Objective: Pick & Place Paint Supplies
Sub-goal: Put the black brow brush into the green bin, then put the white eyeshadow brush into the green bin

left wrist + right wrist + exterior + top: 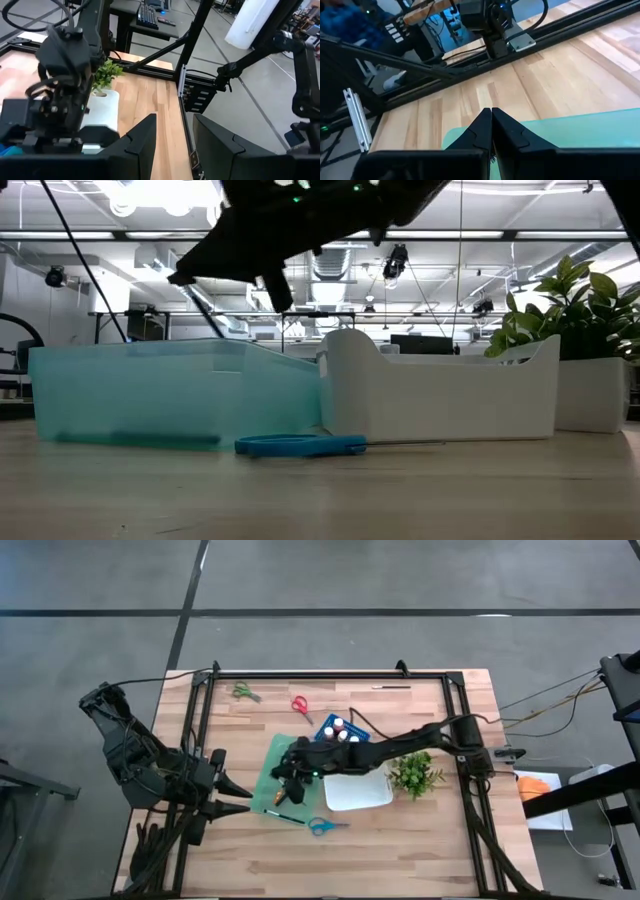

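Observation:
My right gripper point(281, 783) point(491, 114) is shut and hovers above the teal tray point(267, 762) point(150, 395); I see a slim brush between its fingers. My left gripper point(243, 797) point(175, 142) waits open at the table's left side, level with the tray and holding nothing. Small paint bottles point(340, 728) stand in a blue box behind the trays. Red scissors point(300, 707) and green scissors point(243, 692) lie flat near the far edge. Blue scissors point(322, 826) point(300, 444) lie flat in front of the trays. A slim dark brush point(285, 817) lies in the teal tray.
A white tray point(358, 792) point(440, 395) sits to the right of the teal one. A small leafy plant point(415, 772) point(570, 310) in a white pot stands to its right. Another slim brush point(390, 687) lies by the far rail. A black frame point(330, 673) borders the table.

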{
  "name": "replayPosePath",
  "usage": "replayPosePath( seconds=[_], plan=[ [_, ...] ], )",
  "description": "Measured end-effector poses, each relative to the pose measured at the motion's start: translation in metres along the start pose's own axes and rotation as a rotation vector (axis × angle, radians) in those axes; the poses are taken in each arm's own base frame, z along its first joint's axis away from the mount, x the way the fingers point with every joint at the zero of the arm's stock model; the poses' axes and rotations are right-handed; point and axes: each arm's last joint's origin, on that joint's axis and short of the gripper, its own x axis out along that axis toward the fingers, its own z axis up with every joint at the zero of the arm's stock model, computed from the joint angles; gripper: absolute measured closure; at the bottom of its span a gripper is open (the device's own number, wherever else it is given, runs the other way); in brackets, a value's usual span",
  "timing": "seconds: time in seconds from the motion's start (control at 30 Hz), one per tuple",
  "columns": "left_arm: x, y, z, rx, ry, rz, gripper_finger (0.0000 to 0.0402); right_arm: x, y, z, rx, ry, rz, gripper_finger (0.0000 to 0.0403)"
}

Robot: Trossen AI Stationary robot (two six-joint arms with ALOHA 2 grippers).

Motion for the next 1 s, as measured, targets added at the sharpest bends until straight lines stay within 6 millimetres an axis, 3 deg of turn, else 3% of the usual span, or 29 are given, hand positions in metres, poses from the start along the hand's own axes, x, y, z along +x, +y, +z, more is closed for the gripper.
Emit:
replayPosePath(
  seconds=[0.2,0.33,0.5,0.67,0.9,1.0],
  plan=[
    [0.0,0.0,0.0,-0.033,-0.004,0.006,0.0264,0.005,0.0,0.012,-0.069,0.053,-0.036,0.0394],
    [0.0,0.0,0.0,-0.033,-0.005,0.009,0.0264,0.004,-0.016,0.013,-0.065,0.141,-0.079,0.0394],
    [0.0,0.001,0.0,-0.028,-0.011,0.023,0.0264,0.003,-0.038,0.015,0.04,0.212,0.004,0.0394],
    [0.0,0.001,0.0,-0.012,-0.011,0.023,0.0264,0.003,-0.047,0.02,0.095,0.224,0.061,0.0389],
    [0.0,0.001,0.0,-0.008,-0.013,0.026,0.0264,0.0,-0.053,0.025,0.123,0.228,0.054,0.0307],
    [0.0,0.001,0.0,-0.01,-0.015,0.025,0.0264,-0.01,-0.048,0.035,0.074,0.225,0.045,0.0277]
  ],
)
